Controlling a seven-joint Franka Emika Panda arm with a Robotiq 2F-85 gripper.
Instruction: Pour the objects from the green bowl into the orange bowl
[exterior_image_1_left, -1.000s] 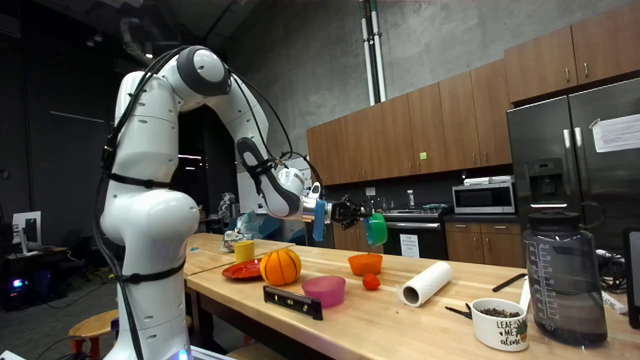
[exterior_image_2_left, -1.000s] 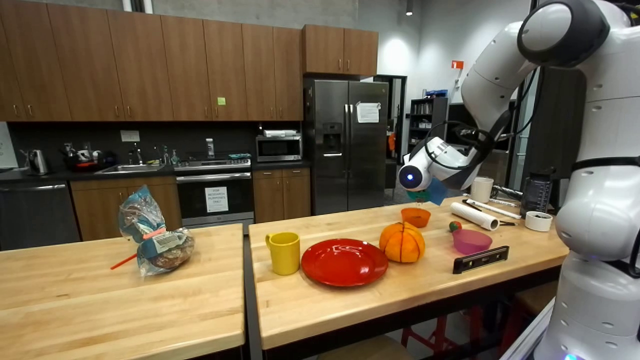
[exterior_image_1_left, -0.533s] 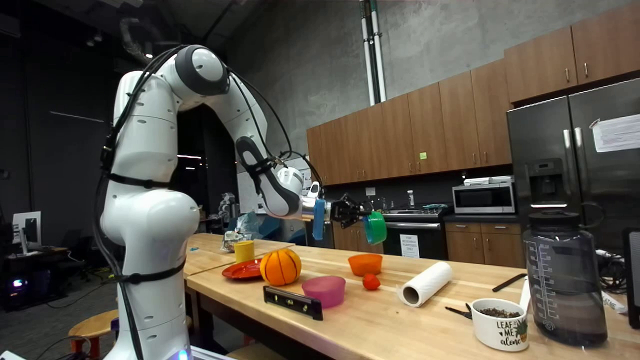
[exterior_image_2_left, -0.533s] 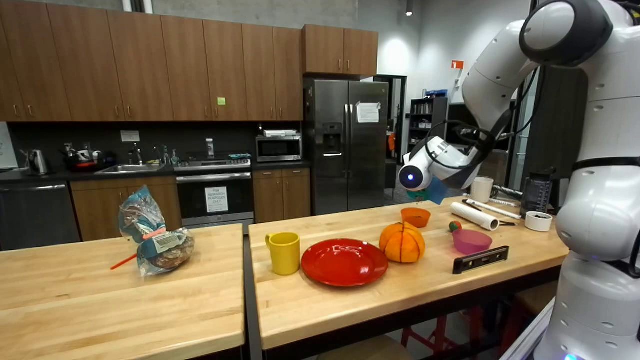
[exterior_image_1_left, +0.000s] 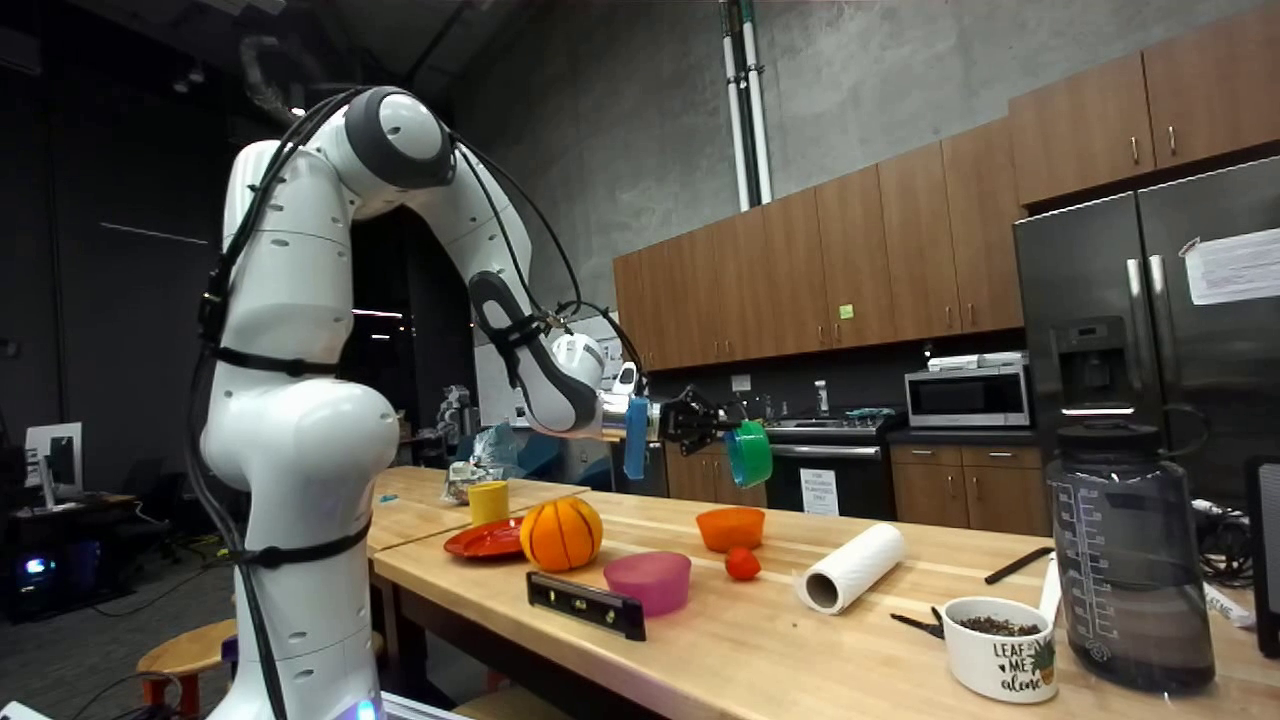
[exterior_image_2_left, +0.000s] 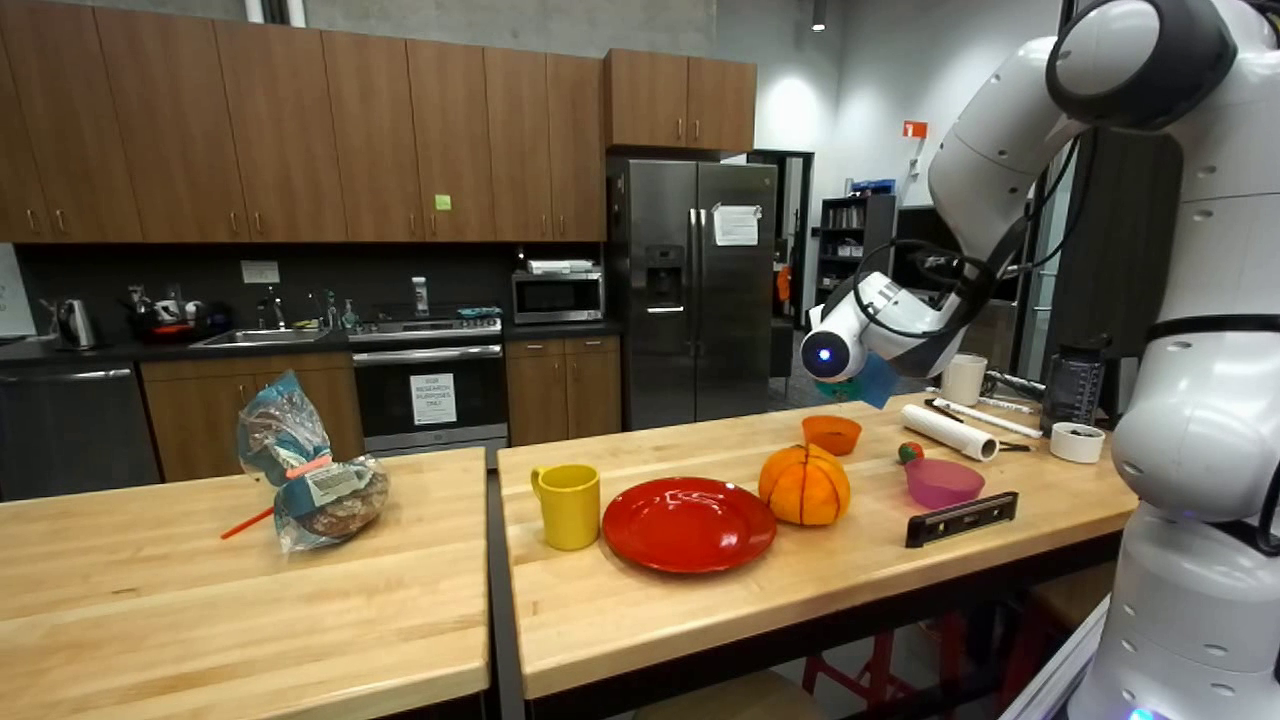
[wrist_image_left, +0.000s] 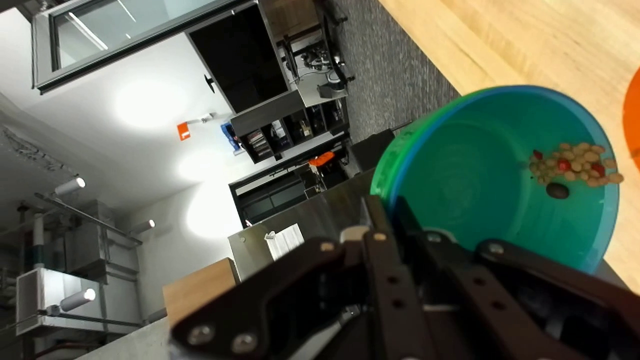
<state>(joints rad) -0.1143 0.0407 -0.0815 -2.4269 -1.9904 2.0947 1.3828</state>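
Note:
My gripper (wrist_image_left: 386, 204) is shut on the rim of the green bowl (wrist_image_left: 465, 180), one finger outside the wall and one inside. Held in the air, the bowl is tipped on its side, as an exterior view shows the green bowl (exterior_image_1_left: 753, 455). Small tan, red and dark pieces (wrist_image_left: 580, 164) lie inside against its wall, reaching the rim. Below it on the table stands the orange bowl (exterior_image_1_left: 731, 530), upright; its inside is not visible there. Only an edge of the orange bowl (wrist_image_left: 634, 122) enters the wrist view. The wrist mostly hides the green bowl (exterior_image_2_left: 835, 391) in an exterior view.
Near the orange bowl are a red strawberry-like object (exterior_image_1_left: 742, 564), a pink bowl (exterior_image_1_left: 648, 585) and a white paper roll (exterior_image_1_left: 852, 570). A pumpkin-like ball (exterior_image_2_left: 805, 485), a black level (exterior_image_2_left: 962, 519), a red plate (exterior_image_2_left: 690, 525) and a yellow mug (exterior_image_2_left: 568, 508) share the table.
The arm and the held green bowl have shifted slightly back toward the robot's base and a little up. The grip on the rim stays the same; the orange bowl has not moved.

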